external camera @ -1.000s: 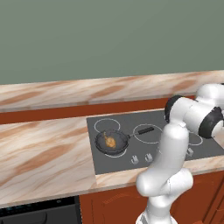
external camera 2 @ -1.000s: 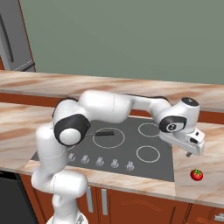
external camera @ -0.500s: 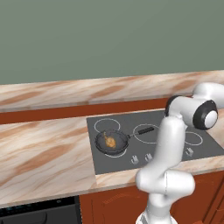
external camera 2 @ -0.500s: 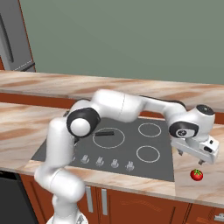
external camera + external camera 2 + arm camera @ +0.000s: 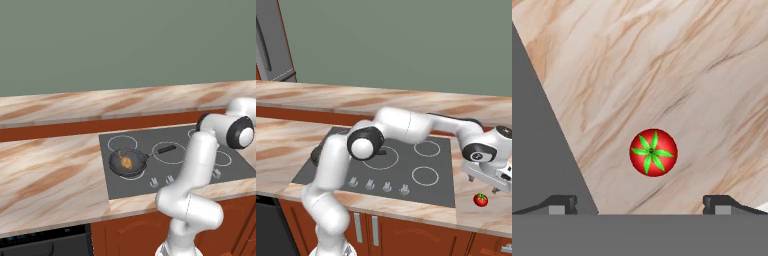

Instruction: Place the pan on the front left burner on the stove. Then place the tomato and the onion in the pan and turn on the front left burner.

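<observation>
Flat dark grey rectangular stove (image 5: 150, 165) with thin white ring outlines sits flush in the marbled beige-brown counter (image 5: 50, 175); a row of small silver knobs (image 5: 378, 185) runs along its front edge. Round dark grey-black frying pan (image 5: 128, 163) rests over the front left burner (image 5: 131, 172), straight black handle pointing toward the stove's middle. Small golden orange-brown onion (image 5: 125, 161) lies inside the pan.

Small red round tomato (image 5: 653, 152), green star-shaped calyx facing up, lies on bare counter just off the stove's right edge, near the counter front (image 5: 480, 200).

Gripper (image 5: 495, 184) hovers above the tomato, fingers spread wide, empty, touching nothing. Nothing stands between the fingertips (image 5: 559, 204) and the tomato.
</observation>
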Motion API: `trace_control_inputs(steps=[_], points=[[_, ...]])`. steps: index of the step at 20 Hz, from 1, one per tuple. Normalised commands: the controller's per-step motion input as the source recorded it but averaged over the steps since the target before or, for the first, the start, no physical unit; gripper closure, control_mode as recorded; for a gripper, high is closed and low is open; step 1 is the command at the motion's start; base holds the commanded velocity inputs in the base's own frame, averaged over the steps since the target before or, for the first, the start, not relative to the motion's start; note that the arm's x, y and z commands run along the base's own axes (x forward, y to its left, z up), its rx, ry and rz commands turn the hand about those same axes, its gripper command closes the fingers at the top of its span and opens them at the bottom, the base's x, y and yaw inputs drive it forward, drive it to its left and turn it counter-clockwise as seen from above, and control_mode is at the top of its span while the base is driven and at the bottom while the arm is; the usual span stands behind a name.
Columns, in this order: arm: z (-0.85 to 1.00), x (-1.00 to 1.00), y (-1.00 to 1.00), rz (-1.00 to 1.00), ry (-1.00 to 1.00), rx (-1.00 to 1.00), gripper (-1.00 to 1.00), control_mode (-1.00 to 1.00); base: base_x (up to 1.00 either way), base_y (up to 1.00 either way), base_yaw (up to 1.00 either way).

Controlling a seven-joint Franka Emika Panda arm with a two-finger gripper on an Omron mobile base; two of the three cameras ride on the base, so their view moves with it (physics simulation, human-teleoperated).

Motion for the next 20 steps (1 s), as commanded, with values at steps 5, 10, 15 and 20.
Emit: trace_control_inputs(steps=[5,10,15,20], points=[[-0.24,0.00,-0.08,0.00,0.00,0.00,-1.00,-1.00,0.00,0.00,0.00],[-0.26,0.00,-0.03,0.00,0.00,0.00,-1.00,-1.00,0.00,0.00,0.00],[-0.21,0.00,0.00,0.00,0.00,0.00,-1.00,-1.00,0.00,0.00,0.00],[-0.20,0.00,0.00,0.00,0.00,0.00,-1.00,-1.00,0.00,0.00,0.00]])
